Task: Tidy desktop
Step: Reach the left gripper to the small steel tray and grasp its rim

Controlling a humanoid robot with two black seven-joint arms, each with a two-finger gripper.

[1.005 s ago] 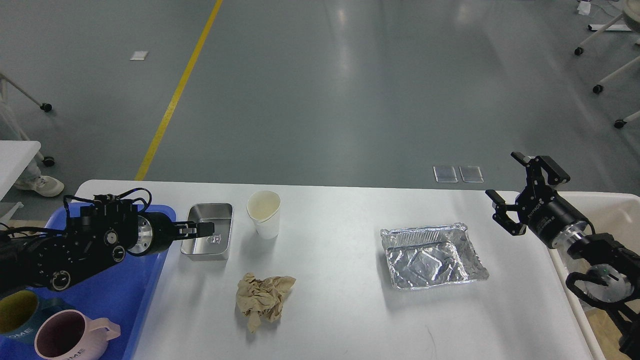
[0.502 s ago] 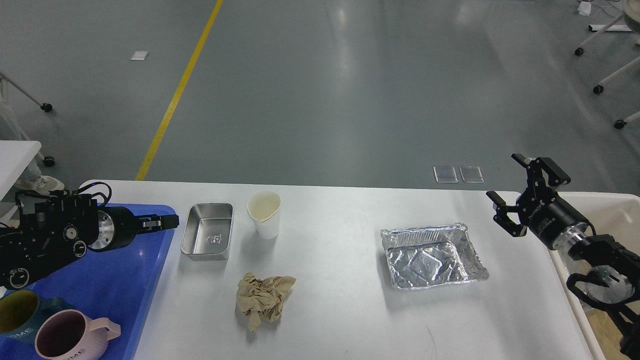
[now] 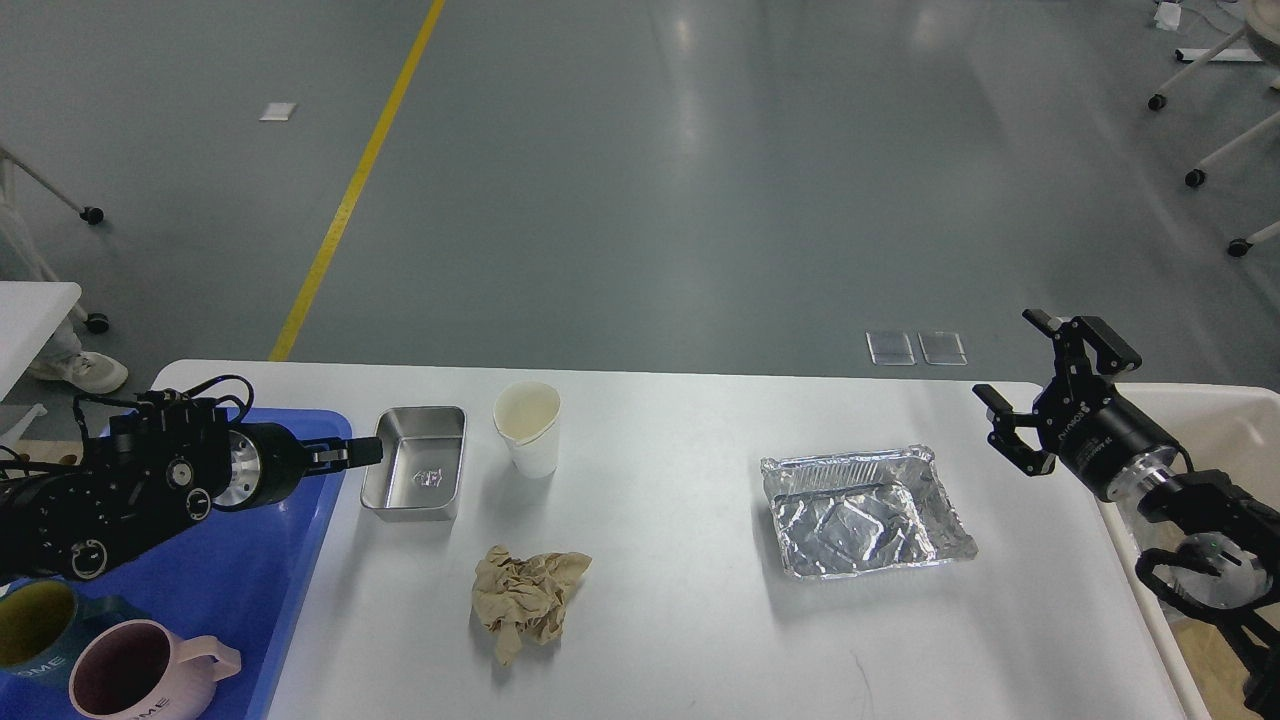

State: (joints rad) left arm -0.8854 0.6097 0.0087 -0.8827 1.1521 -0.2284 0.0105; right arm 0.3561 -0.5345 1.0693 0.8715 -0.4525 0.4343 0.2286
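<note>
The white desktop [image 3: 680, 610] holds a small steel tin [image 3: 418, 478], a white paper cup [image 3: 529, 428], a crumpled brown paper ball [image 3: 528, 598] and a crinkled foil tray [image 3: 866, 510]. My left gripper [image 3: 362, 452] reaches in from the left over the blue tray, and its tips are at the tin's left rim. Its fingers show as one dark bar, so I cannot tell whether they are open or shut. My right gripper [image 3: 1012, 360] is open and empty, raised above the desktop's far right corner, to the right of the foil tray.
A blue plastic tray [image 3: 250, 580] on the left holds a pink mug [image 3: 130, 670] and a teal mug with a yellow inside [image 3: 35, 625]. A beige bin [image 3: 1235, 415] stands beside the desktop's right edge. Grey floor lies beyond the far edge.
My left gripper drew back from over the tin to above the blue tray, then came forward again to the tin's left rim. The tin did not move. The right gripper barely moved.
</note>
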